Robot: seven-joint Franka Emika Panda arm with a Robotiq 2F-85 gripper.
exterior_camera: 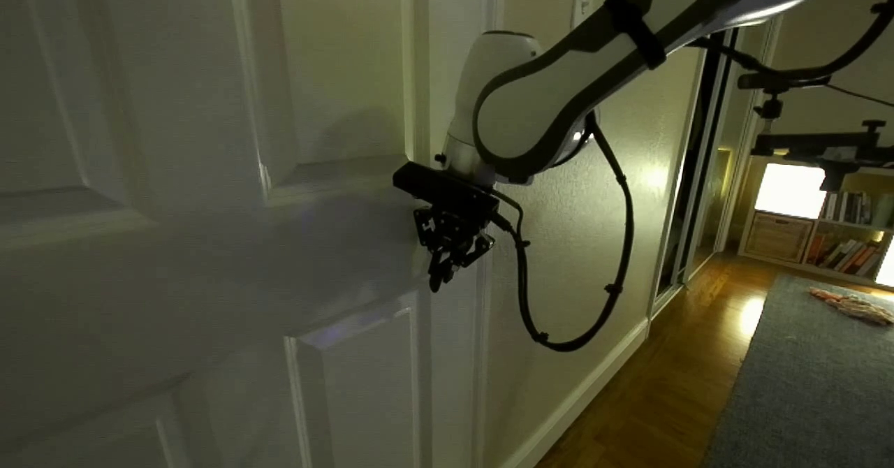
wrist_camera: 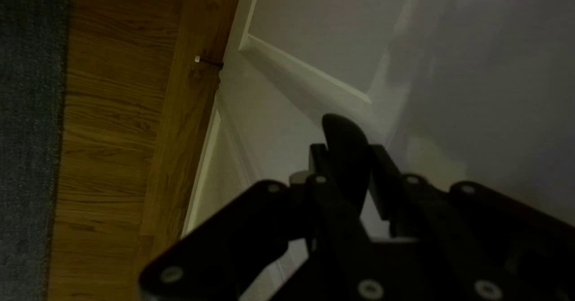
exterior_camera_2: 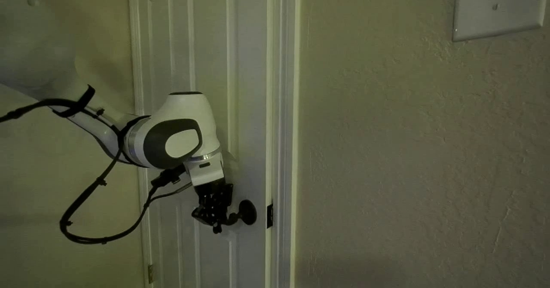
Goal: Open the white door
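The white door [exterior_camera: 209, 279] with raised panels fills the left of an exterior view. It stands behind the arm in an exterior view [exterior_camera_2: 251, 107] and fills much of the wrist view [wrist_camera: 449, 90]. Its dark lever handle has a round base [exterior_camera_2: 247, 212]; the lever's end [wrist_camera: 343, 132] sticks out between my fingers in the wrist view. My gripper [wrist_camera: 349, 157] is shut on the lever, with a finger on each side. In both exterior views, the gripper [exterior_camera: 450, 262] points downward close to the door [exterior_camera_2: 217, 222]. Fingers hide part of the lever. I cannot tell whether the door is ajar.
A dark metal plate [exterior_camera_2: 270, 216] sits at the door's edge, by the white frame [exterior_camera_2: 284, 107]. An off-white wall [exterior_camera_2: 386, 150] with a light switch [exterior_camera_2: 498, 8] adjoins it. The arm's cable [exterior_camera: 621, 265] hangs in a loop. Wood floor [exterior_camera: 642, 398] and rug [exterior_camera: 803, 384] lie below.
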